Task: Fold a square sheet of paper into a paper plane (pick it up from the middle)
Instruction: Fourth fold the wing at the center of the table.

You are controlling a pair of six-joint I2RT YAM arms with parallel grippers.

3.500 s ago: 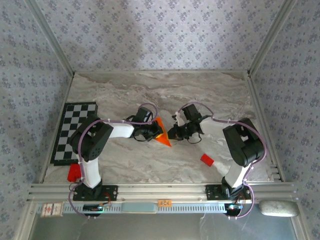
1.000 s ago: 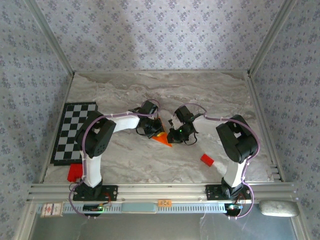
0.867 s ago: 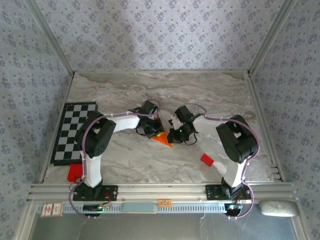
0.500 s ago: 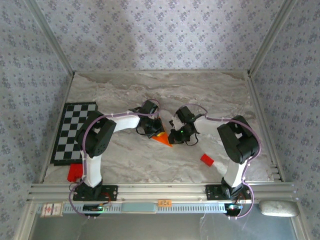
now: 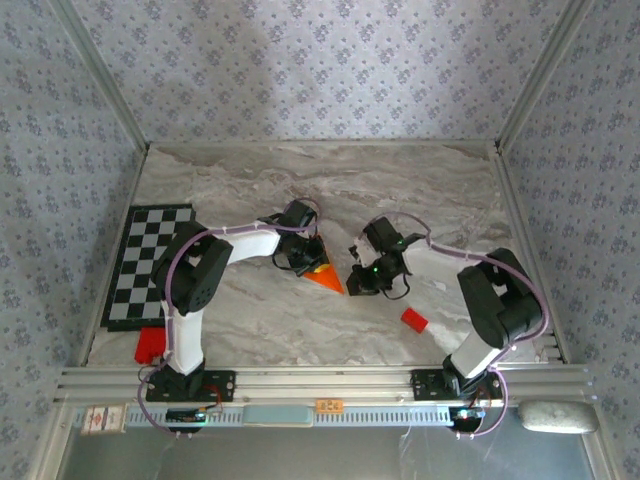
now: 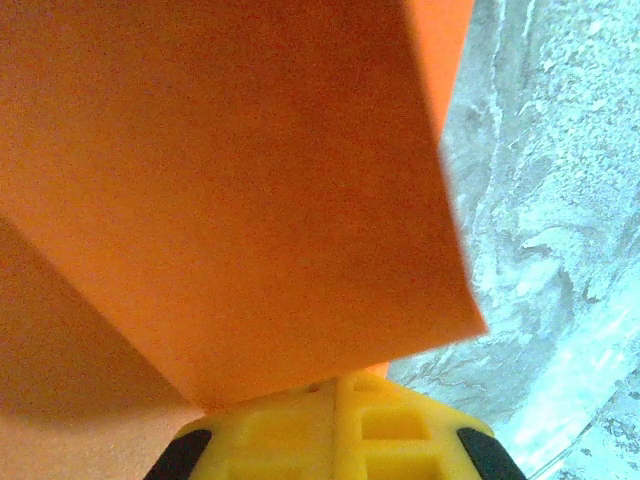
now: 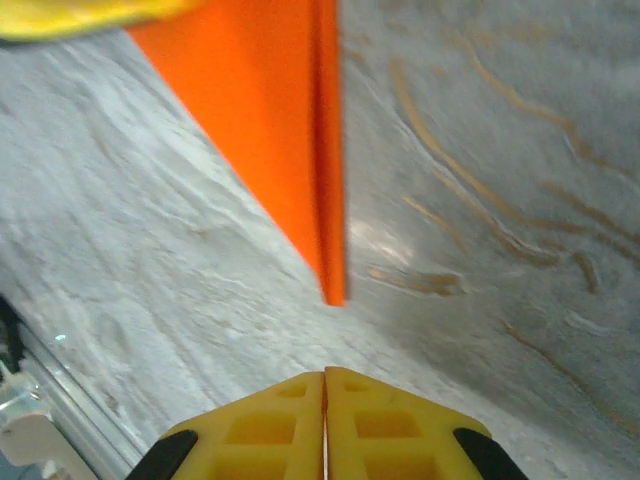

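Left gripper: yellow fingers closed tight, seam between them shut; tips touching folded orange paper sheet, which spreads just ahead of and above them; cannot tell whether a layer is pinched or merely pressed; raised flap casts shadow on lower layer. Right gripper: fingers closed together, holding nothing; sheet's pointed corner lies straight ahead of tips, near but apart, flat on marble table.

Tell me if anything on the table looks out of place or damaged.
Nothing stands out. The paper is folded to a clean point, untorn, on the table. A red block lies loose to its right, apart from it.
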